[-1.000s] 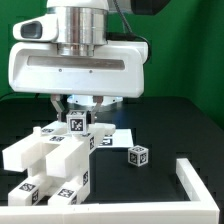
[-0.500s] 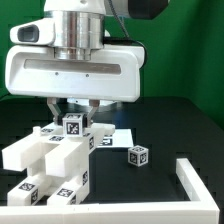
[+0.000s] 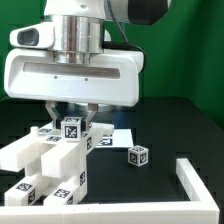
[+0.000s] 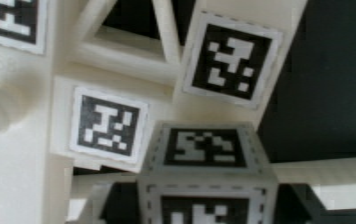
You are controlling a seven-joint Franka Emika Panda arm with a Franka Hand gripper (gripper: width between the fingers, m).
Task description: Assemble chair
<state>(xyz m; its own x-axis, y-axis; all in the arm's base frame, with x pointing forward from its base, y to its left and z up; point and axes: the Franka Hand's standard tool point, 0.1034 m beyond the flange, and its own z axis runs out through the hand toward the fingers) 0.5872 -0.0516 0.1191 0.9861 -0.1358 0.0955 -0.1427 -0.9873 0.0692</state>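
Note:
The part-built chair point(image 3: 50, 165) is chunky white plastic with black-and-white tags and lies at the exterior view's lower left. My gripper point(image 3: 73, 124) hangs just above its far end, shut on a small white tagged block point(image 3: 73, 128). The block's underside is at or just above the chair's top, and I cannot tell whether they touch. In the wrist view the block point(image 4: 201, 170) sits between dark fingers point(image 4: 116, 203), with the chair's cross-braced frame point(image 4: 113, 70) and its tags close beneath. A second small tagged cube point(image 3: 138, 154) lies loose on the black table.
A low white L-shaped corner rail point(image 3: 195, 180) stands at the exterior view's lower right. The marker board point(image 3: 117, 133) lies flat behind the gripper. The large white gripper housing point(image 3: 72, 75) hides the table behind it.
The gripper with the small block has sunk a little and shifted slightly to the exterior view's left, closer to the chair's top. The loose cube has not moved.

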